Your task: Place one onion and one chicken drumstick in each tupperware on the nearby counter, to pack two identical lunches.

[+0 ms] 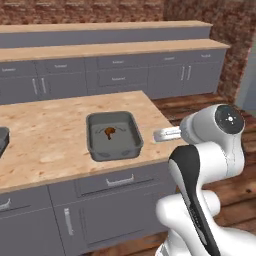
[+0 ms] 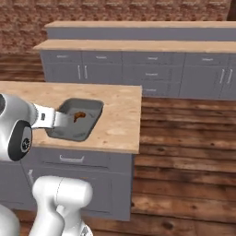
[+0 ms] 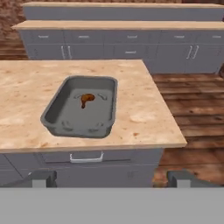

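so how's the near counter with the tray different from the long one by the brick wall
The near counter carries a grey tupperware with a chicken drumstick in it; no items show on the visible part of the wall counter. The near counter is one flat slab with a free end; the wall counter is stepped, with a raised ledge behind it. Both have a light wood-grain top over grey drawers with silver handles.

The counter (image 3: 144, 118) has a pale, flecked wood-grain top with a matt finish, over smooth flat-grey cabinet fronts with shiny silver handles (image 3: 86, 158). The tupperware (image 3: 54, 111) looks like dull grey plastic, smooth-walled. The chicken drumstick (image 3: 86, 99) inside is lumpy, orange-brown, faintly glossy. The floor (image 2: 184, 152) is dark, streaky plank wood. The back wall (image 1: 80, 11) is rough red brick.
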Robot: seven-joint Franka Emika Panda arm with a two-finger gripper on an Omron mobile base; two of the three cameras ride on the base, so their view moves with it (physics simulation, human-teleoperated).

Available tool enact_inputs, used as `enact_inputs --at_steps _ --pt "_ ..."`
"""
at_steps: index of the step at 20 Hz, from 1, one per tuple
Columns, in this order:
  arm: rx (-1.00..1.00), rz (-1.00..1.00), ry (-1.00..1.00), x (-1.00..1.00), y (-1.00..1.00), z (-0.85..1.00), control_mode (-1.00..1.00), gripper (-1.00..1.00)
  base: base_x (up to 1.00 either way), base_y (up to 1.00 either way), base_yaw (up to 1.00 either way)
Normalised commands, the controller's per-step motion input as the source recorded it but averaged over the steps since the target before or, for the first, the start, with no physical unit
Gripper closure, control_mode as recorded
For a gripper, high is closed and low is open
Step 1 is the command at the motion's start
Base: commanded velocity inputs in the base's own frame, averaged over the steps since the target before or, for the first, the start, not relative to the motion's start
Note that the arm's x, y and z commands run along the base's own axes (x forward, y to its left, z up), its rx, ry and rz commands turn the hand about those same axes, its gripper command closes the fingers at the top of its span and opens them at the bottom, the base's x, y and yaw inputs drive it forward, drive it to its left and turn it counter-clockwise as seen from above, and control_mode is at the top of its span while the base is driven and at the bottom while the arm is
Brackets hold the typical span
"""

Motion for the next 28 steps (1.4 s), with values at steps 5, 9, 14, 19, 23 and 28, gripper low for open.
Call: enact_inputs --at_steps 5,9,14,19,23,28 --pt "0.00 0.00 0.00 0.00 0.00 0.00 1.00 -1.00 -0.78 -1.00 -0.27" --pt "0.00 0.00 0.00 0.00 0.00 0.00 1.00 -1.00 -0.45 -1.00 -0.44" --pt "0.00 0.00 0.00 0.00 0.00 0.00 1.00 -1.00 -0.05 -0.99 -0.50" --pt "0.00 0.00 0.00 0.00 0.00 0.00 1.00 -1.00 0.00 -0.89 -0.52" --pt "0.00 0.00 0.00 0.00 0.00 0.00 1.00 -1.00 0.00 -0.78 -0.55" --pt "0.00 0.00 0.00 0.00 0.00 0.00 1.00 -1.00 0.00 -0.56 -0.56"
